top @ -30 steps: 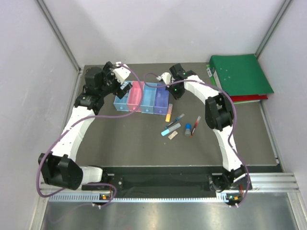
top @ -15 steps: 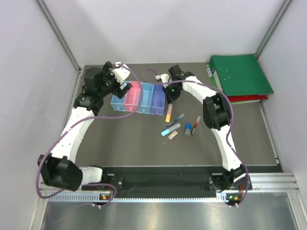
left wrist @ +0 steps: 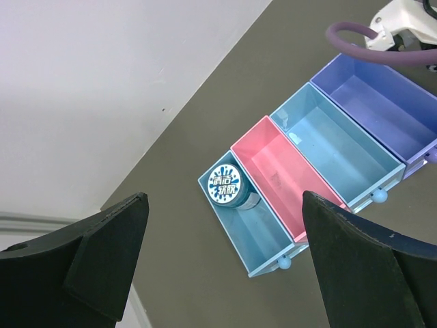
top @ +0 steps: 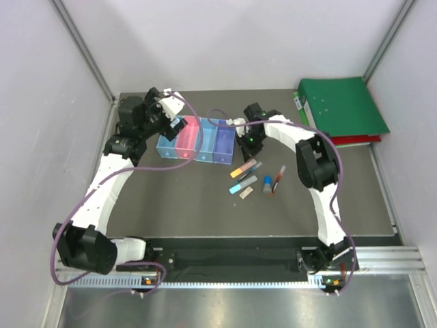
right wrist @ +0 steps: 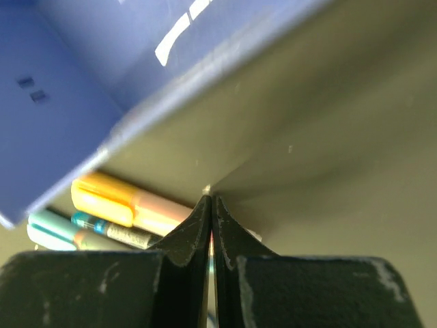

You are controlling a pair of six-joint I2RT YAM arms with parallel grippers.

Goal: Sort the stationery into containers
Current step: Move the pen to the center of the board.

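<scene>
Holds the left gripper (top: pixel 177 126) spread wide and empty above the blue bin (left wrist: pixel 263 249), round blue disc (left wrist: pixel 226 184) inside; reaches the right gripper (right wrist: pixel 210 201) down to the table (top: pixel 191 198), jaws pressed together, beside the purple bin (right wrist: pixel 68 89), just by the orange-yellow highlighter (right wrist: pixel 130 205), arm arched inward

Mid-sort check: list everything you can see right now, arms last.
bins: four, blue, pink, light blue, purple, row at far middle
disc: one, blue-white, in blue bin
highlighter: one, orange-yellow, near purple bin
marker: one, light blue, beside highlighter
pens: two, red and dark, centre
eraser: one, tan, by marker
cylinder: one, blue, right of eraser
binders: at least two, green on red, far right corner
left fingers: black, open, above blue bin
right fingers: black, shut, low beside highlighter
</scene>
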